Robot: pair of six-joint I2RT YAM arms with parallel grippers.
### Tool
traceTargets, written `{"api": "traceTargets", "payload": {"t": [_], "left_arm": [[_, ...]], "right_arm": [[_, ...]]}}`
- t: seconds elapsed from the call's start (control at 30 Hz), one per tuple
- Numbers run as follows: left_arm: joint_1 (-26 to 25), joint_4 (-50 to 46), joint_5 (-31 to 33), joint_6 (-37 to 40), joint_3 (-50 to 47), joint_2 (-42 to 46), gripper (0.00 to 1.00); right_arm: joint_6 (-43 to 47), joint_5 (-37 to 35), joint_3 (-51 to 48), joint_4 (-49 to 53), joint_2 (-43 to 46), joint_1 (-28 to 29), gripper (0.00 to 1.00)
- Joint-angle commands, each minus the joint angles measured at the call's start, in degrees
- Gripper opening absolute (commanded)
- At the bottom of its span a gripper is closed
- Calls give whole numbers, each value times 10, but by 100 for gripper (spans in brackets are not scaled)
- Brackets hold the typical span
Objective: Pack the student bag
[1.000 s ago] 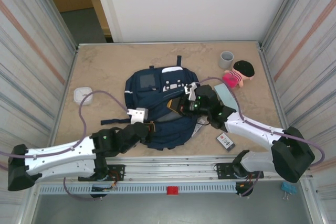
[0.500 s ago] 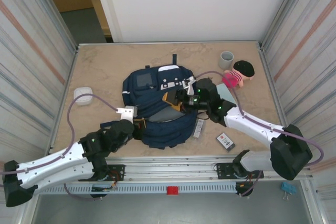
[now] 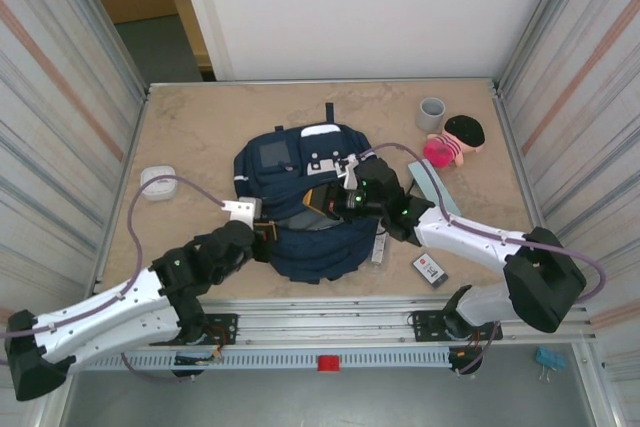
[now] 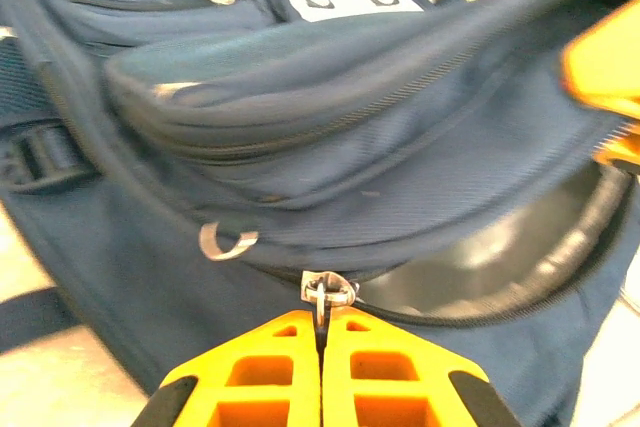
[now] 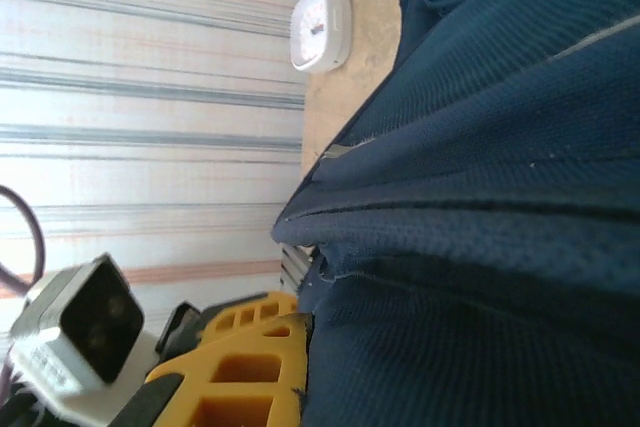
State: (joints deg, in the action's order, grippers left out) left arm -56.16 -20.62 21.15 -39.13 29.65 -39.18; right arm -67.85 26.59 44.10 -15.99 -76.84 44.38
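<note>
The student bag (image 3: 300,212), a navy backpack with white patches, lies in the middle of the table. My left gripper (image 3: 270,234) is at its left side, shut on the metal zipper pull (image 4: 322,295) of the main compartment. In the left wrist view that gripper (image 4: 320,325) has its orange fingers pressed together on the pull, and the compartment gapes dark to the right (image 4: 500,257). My right gripper (image 3: 323,203) is over the bag's middle, shut on the upper fabric edge of the opening. One orange finger (image 5: 245,377) shows against the blue cloth (image 5: 480,197), which hides the other finger.
A grey cup (image 3: 431,113), a doll (image 3: 456,139) and a pale flat book (image 3: 432,187) lie at the back right. A grey stick-like item (image 3: 378,244) and a small dark card (image 3: 430,269) lie right of the bag. A white round timer (image 3: 157,182) sits at the left.
The right gripper let go, slid left along the bag and shut again on its fabric. The left gripper drew the zipper pull leftward, and the bag shifted a little left.
</note>
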Motion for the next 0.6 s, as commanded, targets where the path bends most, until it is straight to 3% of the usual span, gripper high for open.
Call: {"api": "traceTargets", "payload": {"t": [0.0,0.17,0.37,0.57], "left_arm": [[69,-14,-9,37,-8,34,0],[200,27,-102,82,-36,38,0],[340,99,-167,109,-42,-32,0],[419,130,-195,130,-11,-116,1]], "right_arm": [[61,55,50,30,34,-33,5],[103,134,114,92,56,-73,3],[145,229,215,170,53,-88,2],[146,189,228,189,66,-87,2]]}}
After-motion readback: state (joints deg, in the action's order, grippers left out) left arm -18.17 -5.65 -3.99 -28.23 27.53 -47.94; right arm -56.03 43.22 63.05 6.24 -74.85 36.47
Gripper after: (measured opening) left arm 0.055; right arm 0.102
